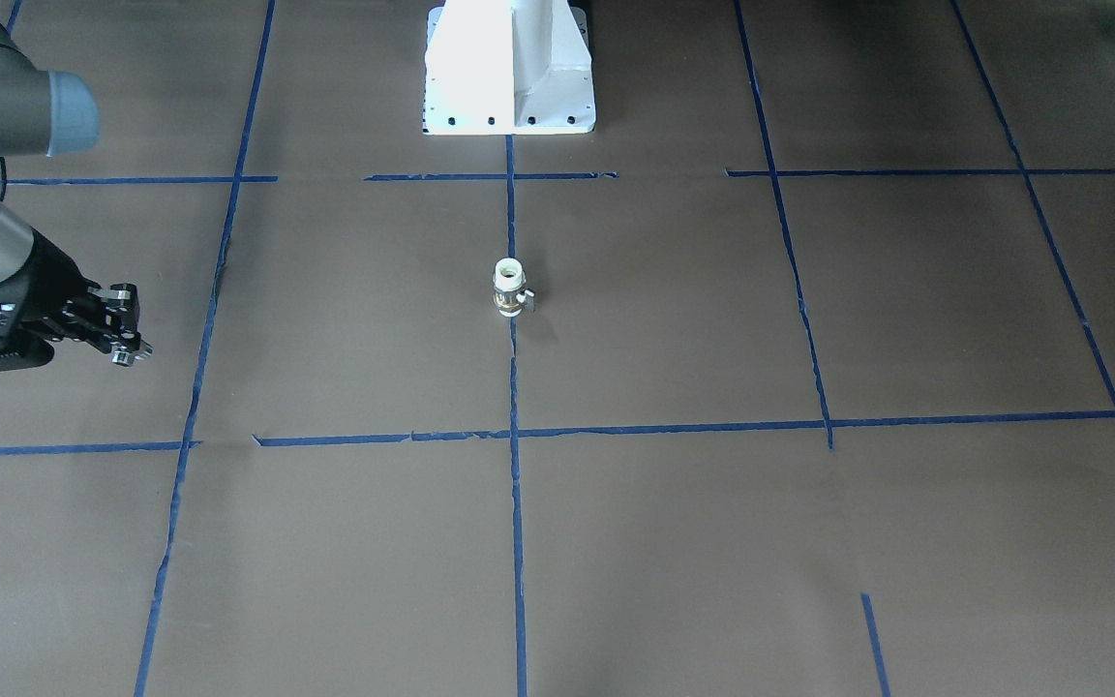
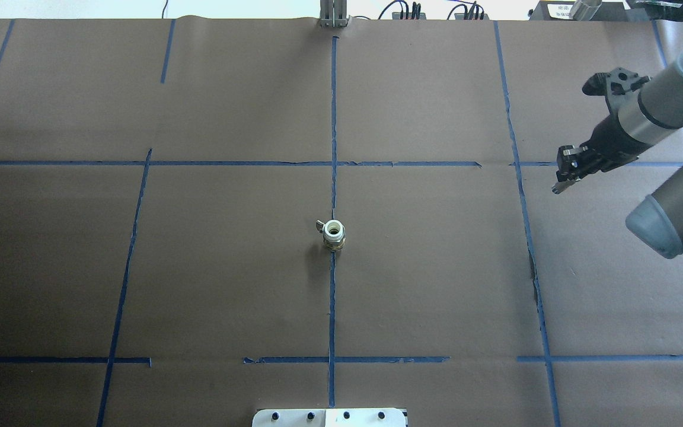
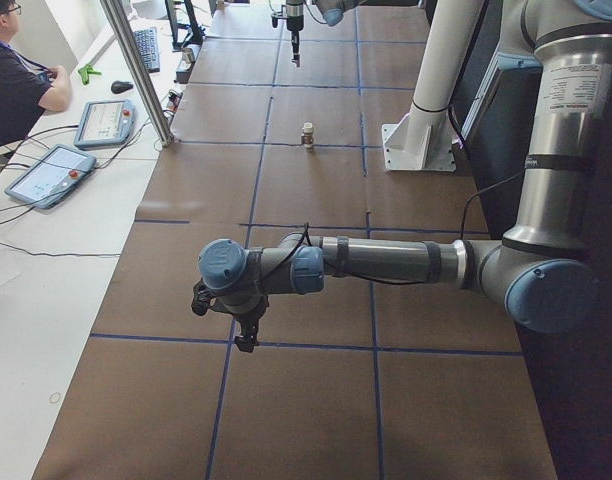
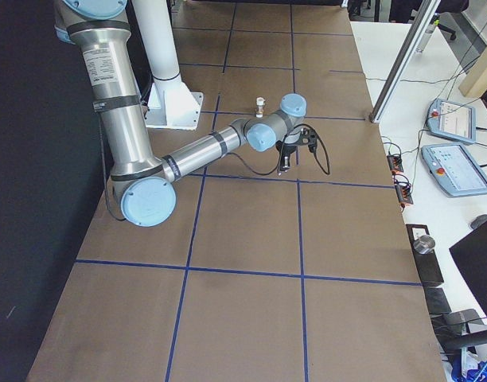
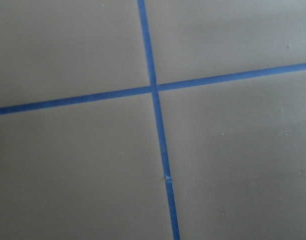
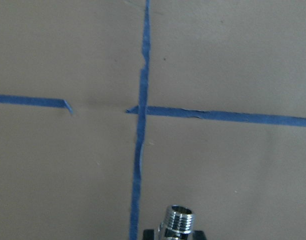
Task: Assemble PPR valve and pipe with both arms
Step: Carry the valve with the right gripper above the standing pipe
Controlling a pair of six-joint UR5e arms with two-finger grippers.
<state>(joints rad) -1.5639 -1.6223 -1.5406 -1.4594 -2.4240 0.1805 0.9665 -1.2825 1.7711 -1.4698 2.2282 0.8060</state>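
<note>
Front view: PPR valve (image 1: 511,288) stands upright mid-counter (image 1: 674,542). Judged light and rigid; take it by the white upper end. Brass band, side stub. Right gripper (image 1: 127,336) is well apart.
Right wrist: it is closed on the pipe (image 6: 177,221), threaded chrome, likely slippery.
Left side view: left gripper (image 3: 244,325), opening cannot be told.

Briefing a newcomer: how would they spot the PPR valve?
From the white pedestal, follow the centre blue tape line across the table. The PPR valve stands upright on it: white-topped, metal-banded, unlike the all-chrome pipe in the right end effector.
</note>
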